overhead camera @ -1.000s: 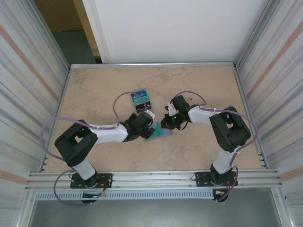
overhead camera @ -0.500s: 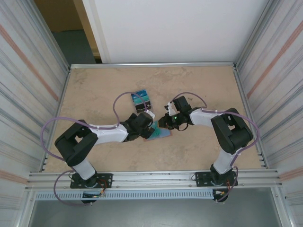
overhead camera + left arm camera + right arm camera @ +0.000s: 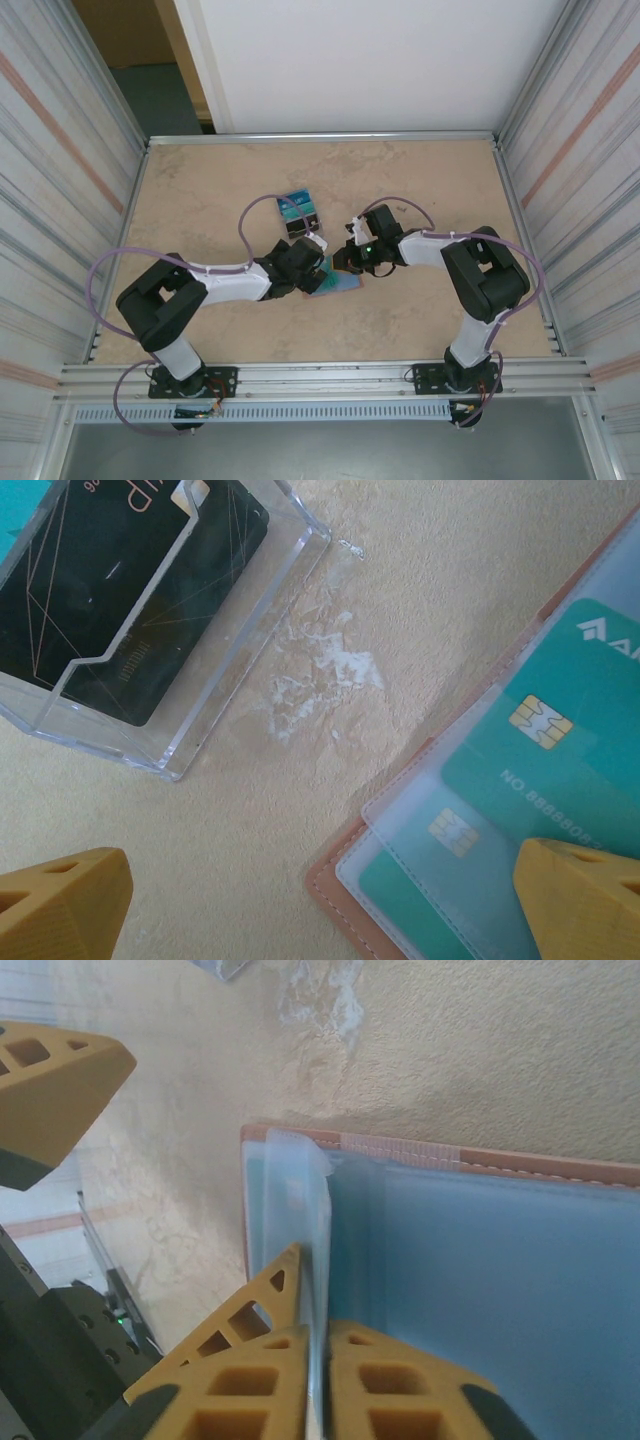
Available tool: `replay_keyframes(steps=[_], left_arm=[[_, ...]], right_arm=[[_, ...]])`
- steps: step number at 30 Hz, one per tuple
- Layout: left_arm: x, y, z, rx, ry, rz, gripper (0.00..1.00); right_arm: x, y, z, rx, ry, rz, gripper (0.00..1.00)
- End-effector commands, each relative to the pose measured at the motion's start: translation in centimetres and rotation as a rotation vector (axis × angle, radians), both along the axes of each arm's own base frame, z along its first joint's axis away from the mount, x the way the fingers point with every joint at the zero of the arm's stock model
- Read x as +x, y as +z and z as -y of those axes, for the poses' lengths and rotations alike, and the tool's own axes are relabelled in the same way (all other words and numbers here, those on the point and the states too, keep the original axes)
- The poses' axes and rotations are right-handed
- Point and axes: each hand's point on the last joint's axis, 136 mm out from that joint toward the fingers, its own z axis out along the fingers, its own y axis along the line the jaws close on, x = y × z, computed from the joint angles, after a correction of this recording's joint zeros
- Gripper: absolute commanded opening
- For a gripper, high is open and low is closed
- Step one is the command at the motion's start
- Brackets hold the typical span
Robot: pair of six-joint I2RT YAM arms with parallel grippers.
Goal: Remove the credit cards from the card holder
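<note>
Sandy, bumpy table top [image 3: 200, 190] with shiny ribbed metal walls [image 3: 60, 170] round it is where both arms meet in the middle. The left gripper [image 3: 318, 870] is open as wide as it goes, with its chunky yellow fingers [image 3: 60, 905] far apart and nothing between them. One finger is above the card holder [image 3: 335, 885] and the other is above bare table. The right gripper [image 3: 318, 1355] is pinched tight on a thin see-through pocket flap of the card holder (if a card is inside that flap, I cannot tell). The card holder lies open and flat near the middle of the table. It has a soft pink edge and clear plastic pockets. Teal credit cards [image 3: 560, 730] with little gold chips are tucked in the pockets, and they are partly cut off at the picture's edge. Near it stands a clear plastic box [image 3: 230, 680] with a black card [image 3: 120, 590] inside.
</note>
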Motion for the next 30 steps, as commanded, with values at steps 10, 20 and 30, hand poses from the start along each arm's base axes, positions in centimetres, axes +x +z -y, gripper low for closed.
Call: replay_keyframes(steps=[10, 20, 30], left_arm=[[-1.3, -0.9, -2.4, 0.092, 0.030, -0.014, 0.99], [-1.5, 3.4, -1.7, -0.045, 0.025, 0.036, 0.99], [-2.6, 11.1, -2.2, -0.274, 0.014, 0.168, 0.99]], right_arm=[[0.1, 0.8, 2.6, -0.154, -0.014, 0.063, 0.01], [0.0, 4.2, 4.3, -0.186, -0.026, 0.176, 0.00], [-1.8, 9.3, 3.0, -0.171, 0.096, 0.429, 0.00]])
